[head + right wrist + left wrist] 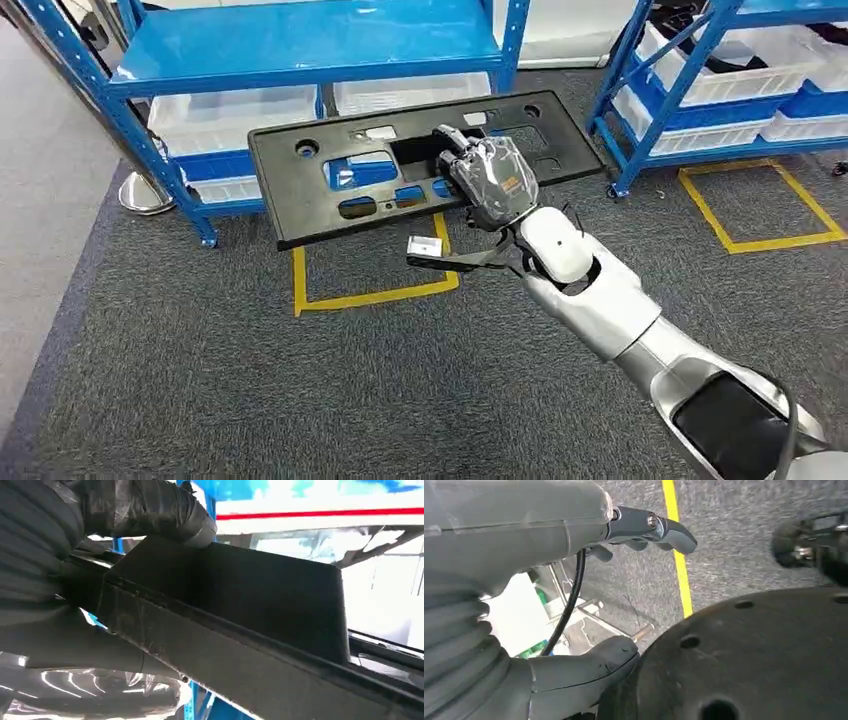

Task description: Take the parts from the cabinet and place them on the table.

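Right hand (492, 180) — one black panel (320, 205)

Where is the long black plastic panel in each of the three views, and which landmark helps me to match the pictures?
Head view: the black panel lies across the upper middle, held by the right hand in front of the blue shelf.
Left wrist view: I cannot tell that the panel is in it; the left hand hangs over grey carpet.
Right wrist view: the panel runs from the left to the lower right.
Shared landmark: the blue shelf.

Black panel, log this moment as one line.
right hand grips panel | panel held before blue rack | left hand open
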Controlling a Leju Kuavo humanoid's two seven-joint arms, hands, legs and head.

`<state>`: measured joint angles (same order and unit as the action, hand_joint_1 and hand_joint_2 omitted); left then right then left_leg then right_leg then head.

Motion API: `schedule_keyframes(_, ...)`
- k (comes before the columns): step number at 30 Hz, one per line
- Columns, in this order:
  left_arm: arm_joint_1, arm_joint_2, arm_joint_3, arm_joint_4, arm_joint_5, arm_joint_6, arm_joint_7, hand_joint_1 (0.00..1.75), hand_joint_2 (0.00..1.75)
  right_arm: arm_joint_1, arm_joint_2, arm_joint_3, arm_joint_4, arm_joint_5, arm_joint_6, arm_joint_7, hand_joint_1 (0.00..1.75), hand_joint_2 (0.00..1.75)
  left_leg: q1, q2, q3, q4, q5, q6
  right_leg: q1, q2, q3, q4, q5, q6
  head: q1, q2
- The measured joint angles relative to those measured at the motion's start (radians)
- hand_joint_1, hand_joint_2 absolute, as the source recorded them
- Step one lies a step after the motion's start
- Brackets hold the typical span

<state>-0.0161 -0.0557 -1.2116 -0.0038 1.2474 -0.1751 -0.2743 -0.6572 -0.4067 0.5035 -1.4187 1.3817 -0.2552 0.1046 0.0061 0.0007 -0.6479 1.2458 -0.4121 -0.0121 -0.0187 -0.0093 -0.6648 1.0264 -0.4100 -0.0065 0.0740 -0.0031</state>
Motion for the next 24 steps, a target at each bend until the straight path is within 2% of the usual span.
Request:
schedule_keyframes(1,0.0,0.001,0.0,0.0,0.001,-0.002,0.0,0.0,1.75,0.0,0.0,0.0,-0.003,0.0,0.001,0.0,1.75,1.75,0.0,-0.013,0.085,-0.109,-0.053,0.01,-0.001,0.001,-0.006,0.005,0.009,0.005,0.0,0.0)
schedule_keyframes(2,0.001,0.003,0.0,0.0,0.001,-0.003,0.0,0.0,1.75,0.0,0.0,0.0,-0.006,0.0,0.001,0.001,1.75,1.75,-0.004,-0.019,0.163,-0.219,-0.108,0.015,0.004,0.003,-0.01,0.008,0.014,0.011,0.0,0.0)
schedule_keyframes(3,0.001,0.003,0.0,0.0,0.0,-0.005,0.0,0.0,1.75,-0.002,0.0,0.0,-0.008,-0.001,0.002,0.001,1.75,1.75,-0.006,-0.016,0.168,-0.248,-0.127,0.017,0.005,0.003,-0.011,0.008,0.023,0.018,0.0,0.0)
schedule_keyframes(5,0.005,0.004,0.0,0.0,0.0,-0.006,-0.001,0.0,1.75,-0.004,0.001,0.0,-0.008,-0.002,0.003,0.0,1.75,1.75,-0.008,-0.012,0.16,-0.248,-0.117,0.031,0.003,0.004,-0.009,-0.004,0.041,0.032,0.0,0.0)
schedule_keyframes(6,0.007,0.003,0.0,0.0,0.001,-0.007,-0.001,0.0,1.75,-0.003,0.001,0.0,-0.008,-0.002,0.004,0.0,1.75,1.75,-0.003,-0.007,0.155,-0.26,-0.102,0.043,0.003,0.008,-0.012,-0.005,0.048,0.039,0.0,0.0)
schedule_keyframes(7,0.005,0.003,0.0,0.0,0.001,-0.008,-0.001,0.0,1.75,-0.002,0.0,0.0,-0.008,-0.002,0.005,0.001,1.75,1.75,-0.001,0.0,0.156,-0.261,-0.091,0.051,-0.002,0.009,-0.025,0.011,0.026,0.04,0.001,0.0)
schedule_keyframes(8,0.006,0.003,0.0,0.0,0.001,-0.008,-0.001,0.0,1.75,-0.003,0.0,0.0,-0.008,-0.002,0.005,0.001,1.75,1.75,-0.001,0.003,0.144,-0.262,-0.081,0.06,-0.002,0.009,-0.048,0.065,-0.028,0.043,0.002,0.0)
schedule_keyframes(9,0.006,0.003,0.0,0.0,0.001,-0.008,-0.001,0.0,1.75,-0.003,0.0,0.0,-0.008,-0.002,0.005,0.0,1.75,1.75,-0.003,0.009,0.134,-0.26,-0.074,0.063,-0.003,0.009,-0.076,0.143,-0.08,0.048,0.002,0.0)
schedule_keyframes(10,0.006,0.003,0.0,0.0,0.002,-0.009,-0.001,0.0,1.75,-0.001,0.0,0.0,-0.008,-0.003,0.006,0.001,1.75,1.75,-0.005,0.014,0.124,-0.259,-0.067,0.064,-0.003,0.009,-0.102,0.222,-0.119,0.052,0.002,0.0)
schedule_keyframes(11,0.006,0.003,0.001,0.0,0.002,-0.011,-0.002,0.0,1.75,0.002,0.0,0.0,-0.008,-0.003,0.008,0.0,1.75,1.75,-0.006,0.019,0.114,-0.256,-0.063,0.064,-0.004,0.009,-0.119,0.284,-0.144,0.054,0.002,0.0)
schedule_keyframes(12,0.007,0.003,0.002,0.0,0.003,-0.013,-0.002,0.0,1.75,0.004,0.0,0.0,-0.008,-0.003,0.012,0.0,1.75,1.75,-0.007,0.025,0.107,-0.252,-0.059,0.064,-0.004,0.009,-0.116,0.3,-0.145,0.055,0.002,0.0)
schedule_keyframes(13,0.007,0.003,0.003,0.0,0.003,-0.014,-0.002,0.0,1.75,0.006,0.0,0.0,-0.007,-0.003,0.014,0.0,1.75,1.75,-0.007,0.031,0.1,-0.248,-0.057,0.062,-0.004,0.008,-0.09,0.272,-0.129,0.054,0.001,0.0)
schedule_keyframes(14,0.008,0.003,0.004,0.0,0.005,-0.016,-0.002,0.0,1.75,0.006,0.001,0.0,-0.007,-0.002,0.016,0.001,1.75,1.75,-0.007,0.041,0.095,-0.243,-0.057,0.062,-0.004,0.005,-0.032,0.196,-0.095,0.053,0.002,0.0)
schedule_keyframes(15,0.009,0.003,0.005,0.0,0.006,-0.018,-0.002,0.0,1.75,0.004,0.001,0.0,-0.007,-0.001,0.018,0.001,1.75,1.75,-0.007,0.047,0.092,-0.237,-0.058,0.061,-0.003,-0.011,0.026,0.108,-0.066,0.049,0.002,0.0)
schedule_keyframes(16,0.009,0.003,0.006,0.0,0.006,-0.019,-0.002,0.0,1.75,0.001,0.002,0.0,-0.007,0.001,0.018,0.002,1.75,1.75,-0.009,0.054,0.09,-0.229,-0.061,0.056,0.002,-0.056,0.077,0.027,-0.06,0.043,0.002,0.0)
schedule_keyframes(17,0.01,0.004,0.006,0.0,0.006,-0.019,-0.003,0.0,1.75,-0.002,0.005,0.0,-0.007,0.001,0.019,0.003,1.75,1.75,-0.018,0.061,0.086,-0.222,-0.065,0.05,0.017,-0.076,0.08,0.013,-0.07,0.032,0.002,0.0)
schedule_keyframes(18,0.011,0.004,0.006,0.0,0.006,-0.019,-0.003,0.0,1.75,-0.002,0.006,0.0,-0.008,0.002,0.019,0.005,1.75,1.75,-0.017,0.067,0.087,-0.222,-0.064,0.045,0.014,-0.055,0.076,0.013,-0.065,0.024,0.001,0.0)
schedule_keyframes(20,0.011,0.005,0.006,0.0,0.006,-0.019,-0.003,0.0,1.75,0.001,0.007,0.0,-0.007,0.002,0.019,0.01,1.75,1.75,-0.017,0.085,0.089,-0.224,-0.063,0.038,0.016,-0.038,0.07,0.013,-0.061,0.018,0.001,0.0)
schedule_keyframes(21,0.011,0.005,0.007,0.0,0.006,-0.018,-0.003,0.0,1.75,0.001,0.007,0.0,-0.007,0.003,0.019,0.014,1.75,1.75,-0.021,0.094,0.089,-0.223,-0.064,0.031,0.007,-0.027,0.069,0.006,-0.054,0.007,0.001,0.0)
schedule_keyframes(22,0.011,0.008,0.007,0.0,0.006,-0.018,-0.003,0.0,1.75,0.0,0.009,0.0,-0.007,0.003,0.019,0.016,1.75,1.75,-0.014,0.06,0.082,-0.208,-0.08,0.02,0.004,-0.022,0.069,0.002,-0.048,0.002,0.001,0.0)
schedule_keyframes(23,0.012,0.008,0.007,0.0,0.006,-0.018,-0.004,0.0,1.75,-0.002,0.01,0.0,-0.007,0.004,0.019,0.017,1.75,1.75,-0.012,0.026,0.064,-0.168,-0.114,0.015,0.002,-0.014,0.065,0.001,-0.044,-0.005,0.001,0.0)
schedule_keyframes(24,0.013,0.008,0.008,0.0,0.006,-0.018,-0.004,0.0,1.75,-0.001,0.011,0.0,-0.006,0.004,0.018,0.017,1.75,1.75,-0.009,0.013,0.034,-0.099,-0.156,0.012,0.002,-0.007,0.061,0.002,-0.041,-0.008,0.001,0.0)
